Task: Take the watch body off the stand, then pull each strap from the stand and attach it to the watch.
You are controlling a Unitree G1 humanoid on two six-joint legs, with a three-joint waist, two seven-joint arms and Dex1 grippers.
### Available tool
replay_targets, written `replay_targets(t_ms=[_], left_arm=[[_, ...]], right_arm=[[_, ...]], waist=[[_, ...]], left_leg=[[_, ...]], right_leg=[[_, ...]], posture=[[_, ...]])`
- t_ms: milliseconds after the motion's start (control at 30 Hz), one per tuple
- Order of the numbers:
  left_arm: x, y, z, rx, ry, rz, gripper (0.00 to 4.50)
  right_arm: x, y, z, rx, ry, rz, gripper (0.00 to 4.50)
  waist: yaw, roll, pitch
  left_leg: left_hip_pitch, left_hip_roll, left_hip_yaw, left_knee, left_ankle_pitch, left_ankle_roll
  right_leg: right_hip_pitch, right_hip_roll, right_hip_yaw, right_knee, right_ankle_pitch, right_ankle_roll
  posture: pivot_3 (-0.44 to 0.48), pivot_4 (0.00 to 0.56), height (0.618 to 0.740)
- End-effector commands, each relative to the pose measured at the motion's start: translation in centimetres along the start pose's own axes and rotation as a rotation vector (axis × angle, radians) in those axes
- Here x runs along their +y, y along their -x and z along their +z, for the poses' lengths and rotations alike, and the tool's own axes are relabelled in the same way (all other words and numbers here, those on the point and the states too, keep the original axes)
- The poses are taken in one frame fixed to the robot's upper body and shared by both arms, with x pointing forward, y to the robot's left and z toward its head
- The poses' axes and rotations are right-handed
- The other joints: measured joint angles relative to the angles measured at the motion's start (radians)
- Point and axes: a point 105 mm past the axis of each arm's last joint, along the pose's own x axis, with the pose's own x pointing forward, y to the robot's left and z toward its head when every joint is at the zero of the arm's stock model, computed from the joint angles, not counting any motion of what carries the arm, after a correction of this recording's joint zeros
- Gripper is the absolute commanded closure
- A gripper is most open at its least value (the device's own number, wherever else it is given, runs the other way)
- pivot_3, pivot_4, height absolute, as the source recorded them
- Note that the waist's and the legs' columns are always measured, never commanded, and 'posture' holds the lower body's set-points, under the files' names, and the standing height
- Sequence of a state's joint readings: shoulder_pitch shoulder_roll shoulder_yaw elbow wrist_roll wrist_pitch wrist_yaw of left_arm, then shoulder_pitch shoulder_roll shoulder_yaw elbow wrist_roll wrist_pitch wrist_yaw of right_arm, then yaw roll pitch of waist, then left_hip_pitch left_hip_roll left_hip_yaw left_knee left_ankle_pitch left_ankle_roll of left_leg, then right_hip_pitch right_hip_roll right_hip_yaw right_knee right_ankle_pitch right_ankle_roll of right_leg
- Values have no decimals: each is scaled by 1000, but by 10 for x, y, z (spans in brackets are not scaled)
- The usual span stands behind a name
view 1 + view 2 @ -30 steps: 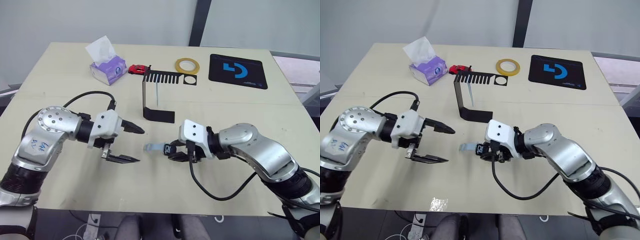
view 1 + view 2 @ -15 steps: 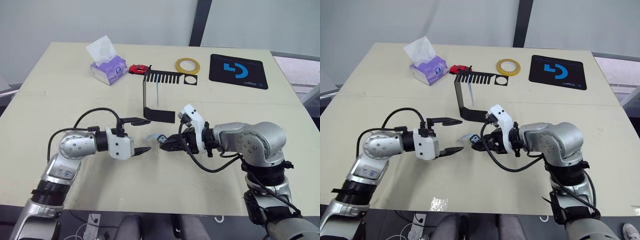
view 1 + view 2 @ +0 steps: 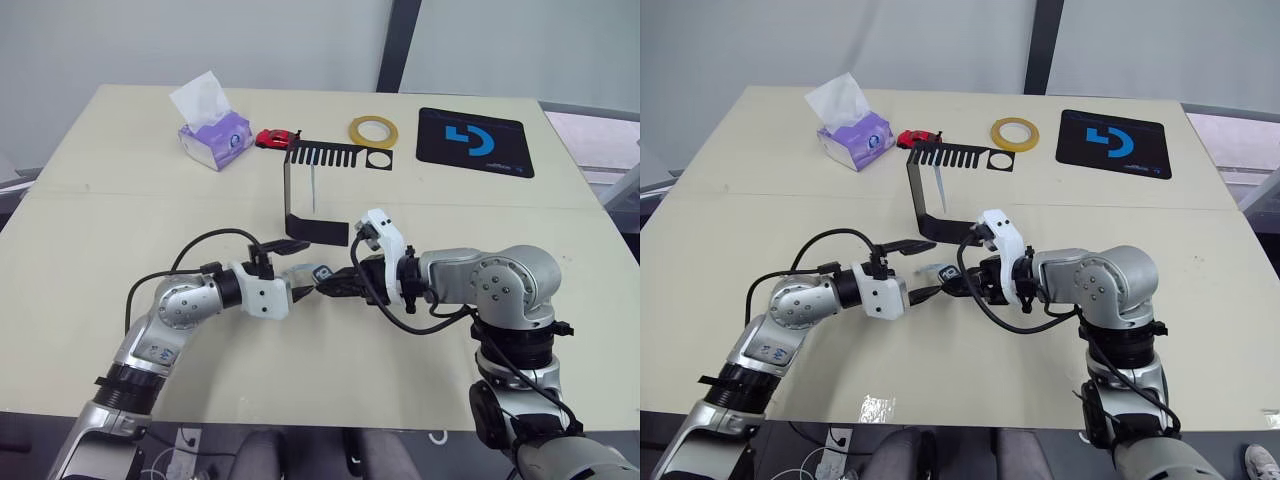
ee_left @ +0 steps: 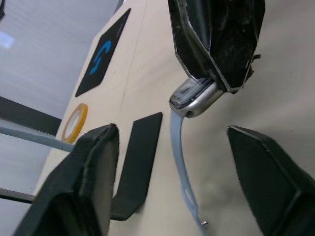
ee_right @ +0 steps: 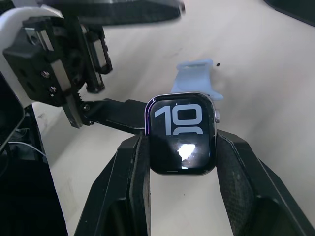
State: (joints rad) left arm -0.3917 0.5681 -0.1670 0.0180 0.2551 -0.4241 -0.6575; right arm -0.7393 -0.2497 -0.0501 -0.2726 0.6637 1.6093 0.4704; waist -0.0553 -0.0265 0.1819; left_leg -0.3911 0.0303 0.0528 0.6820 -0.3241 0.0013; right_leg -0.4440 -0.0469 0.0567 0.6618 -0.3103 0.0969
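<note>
R hand (image 5: 182, 147) clamps the watch body (image 5: 182, 135) just above the counter (image 3: 150, 200), one pale strap (image 4: 181, 162) hanging from it. L hand (image 3: 292, 268) spread wide around that strap, not gripping. Stand (image 3: 312, 195) just behind, 2nd strap (image 3: 314, 190) on it.

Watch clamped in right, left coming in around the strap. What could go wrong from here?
1. The right gripper pinches the watch only by its side edges; a tug from the left gripper might slip it out.
2. The strap hangs limp between the left's open jaws, so they might close off-centre or miss it.
3. The second strap hangs on the stand, close behind both arms; an arm might knock it.
</note>
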Motion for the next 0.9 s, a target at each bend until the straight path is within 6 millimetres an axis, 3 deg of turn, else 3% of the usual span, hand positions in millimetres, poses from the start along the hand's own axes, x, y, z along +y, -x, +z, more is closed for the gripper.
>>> replay_targets(t_ms=[33, 733, 800, 900], left_arm=[[3, 0, 4, -1, -24, 5, 748], [10, -2, -1, 27, -53, 23, 748], [10, -3, -1, 27, -53, 25, 1261], [10, -3, -2, 32, -50, 26, 2493]], right_arm=[[6, 4, 6, -35, 14, 22, 2977], [8, 4, 8, -42, 11, 21, 2977], [8, 4, 8, -41, 11, 22, 2977], [8, 4, 9, -42, 12, 23, 2977]], waist=[[0, 0, 0], [0, 0, 0], [0, 0, 0], [0, 0, 0]], left_leg=[[0, 0, 0, 0, 0, 0], [0, 0, 0, 0, 0, 0], [0, 0, 0, 0, 0, 0], [0, 0, 0, 0, 0, 0]], right_leg=[[0, 0, 0, 0, 0, 0], [0, 0, 0, 0, 0, 0], [0, 0, 0, 0, 0, 0], [0, 0, 0, 0, 0, 0]], posture=[[0, 150, 738], [0, 150, 738], [0, 150, 738], [0, 150, 738]])
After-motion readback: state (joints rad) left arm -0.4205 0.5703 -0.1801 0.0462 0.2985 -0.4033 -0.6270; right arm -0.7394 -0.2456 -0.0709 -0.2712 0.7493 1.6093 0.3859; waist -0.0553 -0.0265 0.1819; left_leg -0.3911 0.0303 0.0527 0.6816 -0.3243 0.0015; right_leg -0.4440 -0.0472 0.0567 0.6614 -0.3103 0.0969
